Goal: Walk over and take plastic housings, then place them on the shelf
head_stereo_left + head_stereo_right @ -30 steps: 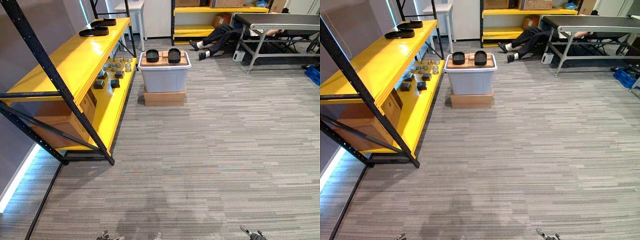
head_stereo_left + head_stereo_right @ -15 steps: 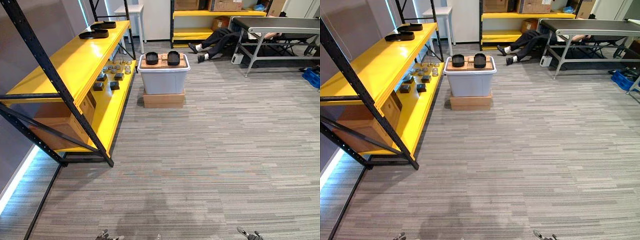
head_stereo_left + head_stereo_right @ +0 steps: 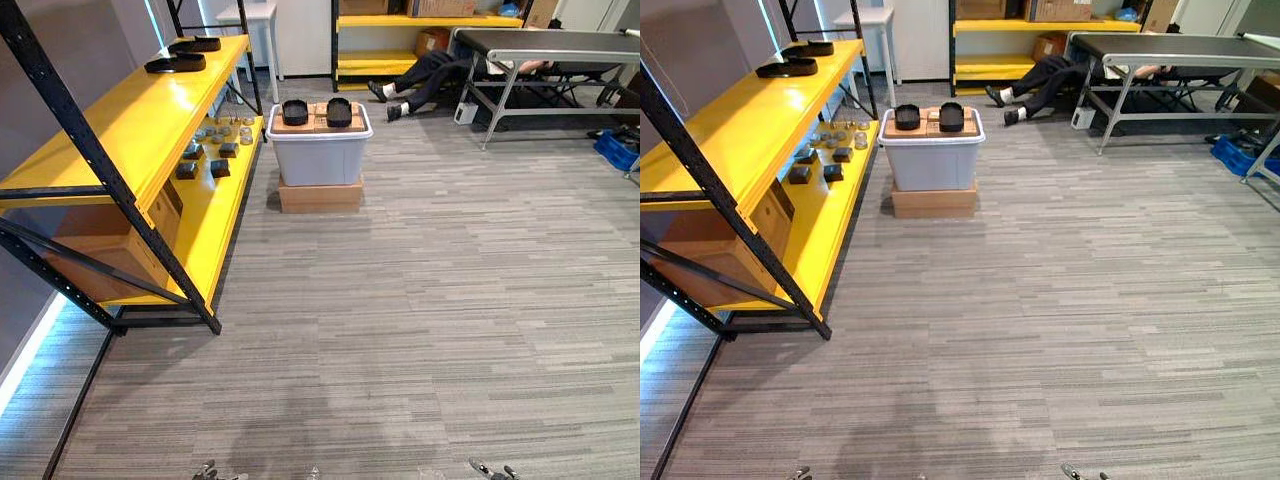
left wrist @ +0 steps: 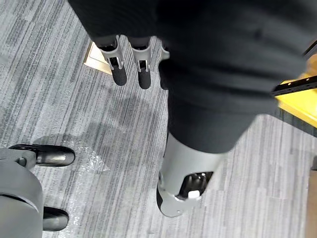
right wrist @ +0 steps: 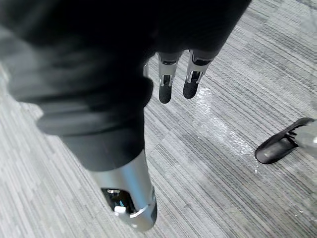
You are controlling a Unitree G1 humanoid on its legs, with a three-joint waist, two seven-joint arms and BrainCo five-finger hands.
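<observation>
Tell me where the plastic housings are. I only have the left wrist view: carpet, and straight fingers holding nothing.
Observer: Two black housings sit side by side on top of a lidded grey bin, far ahead across the carpet, next to the yellow shelf.
Operator: Is the right hand carrying one?
Observer: No. The right hand hangs over the carpet with straight fingers, holding nothing.
Operator: Anything on the shelf already?
Observer: Two flat black parts lie at the far end of its top level.
</observation>
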